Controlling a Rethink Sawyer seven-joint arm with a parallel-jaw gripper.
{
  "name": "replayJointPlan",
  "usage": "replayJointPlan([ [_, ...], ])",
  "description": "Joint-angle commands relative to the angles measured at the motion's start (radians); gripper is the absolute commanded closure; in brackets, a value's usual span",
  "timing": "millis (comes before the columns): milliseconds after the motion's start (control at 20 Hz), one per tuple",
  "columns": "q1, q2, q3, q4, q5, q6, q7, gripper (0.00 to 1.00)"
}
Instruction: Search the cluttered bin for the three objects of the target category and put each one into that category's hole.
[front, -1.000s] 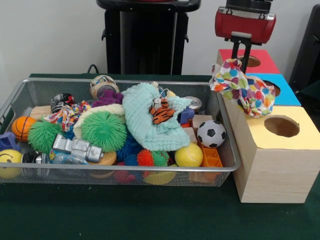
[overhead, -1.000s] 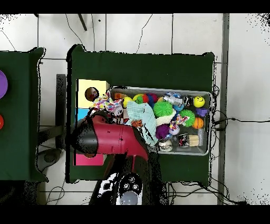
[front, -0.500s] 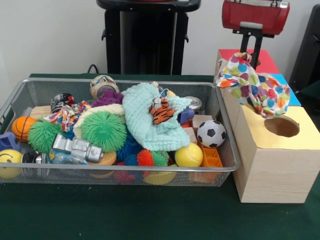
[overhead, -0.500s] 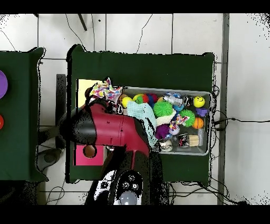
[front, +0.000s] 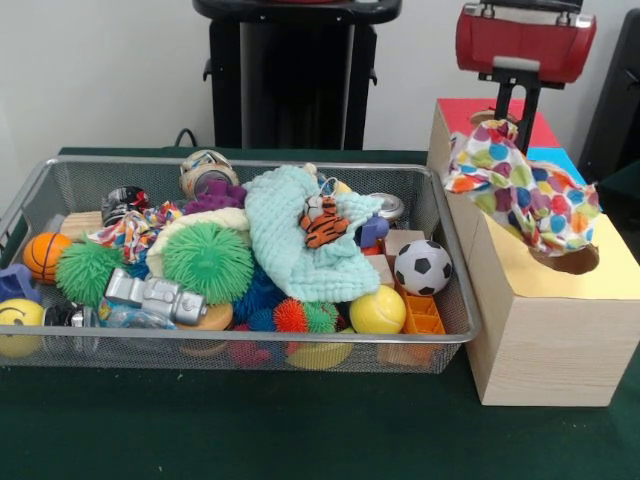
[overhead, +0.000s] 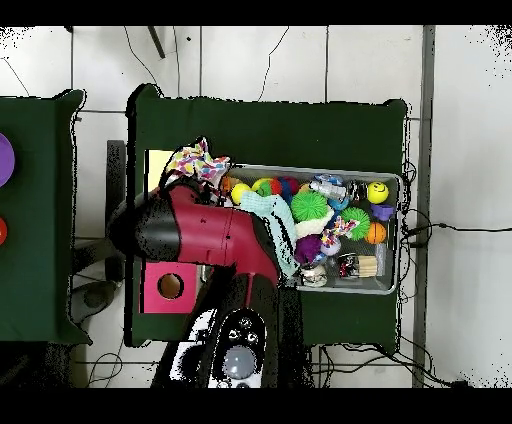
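My gripper (front: 513, 120) hangs from the red arm at the upper right, shut on a white fabric piece with coloured dots (front: 520, 185). The piece hangs over the yellow-topped box (front: 510, 275), and its lower end covers most of the round hole (front: 572, 264). In the overhead view the piece (overhead: 196, 163) lies over the yellow top (overhead: 154, 166), and the arm hides the gripper. A second dotted fabric piece (front: 135, 230) lies in the wire mesh bin (front: 240, 163) at its left, beside a spiky green ball. I see no third piece.
The bin holds a mint-green cloth (front: 300, 235), a toy tiger, a soccer ball (front: 422, 267), spiky balls, a yellow ball and a silver robot. The blue-topped box (front: 552, 156) and the red-topped box (front: 465, 112) stand behind the yellow one. The pedestal (front: 295, 70) stands behind the bin.
The gripper has carried the dotted piece from above the bin's corner and the blue box over to the yellow-topped box. The piece's lower end now covers the hole.
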Motion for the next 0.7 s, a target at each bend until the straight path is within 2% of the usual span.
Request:
replayJointPlan([
  [50, 0.023, 0.077, 0.032, 0.053, 0.063, -0.038, 0.259, 1.00],
  [500, 0.135, 0.054, -0.046, 0.110, 0.118, 0.027, 0.321, 1.00],
  [700, 0.160, 0.058, -0.056, 0.121, 0.146, 0.015, 0.325, 1.00],
])
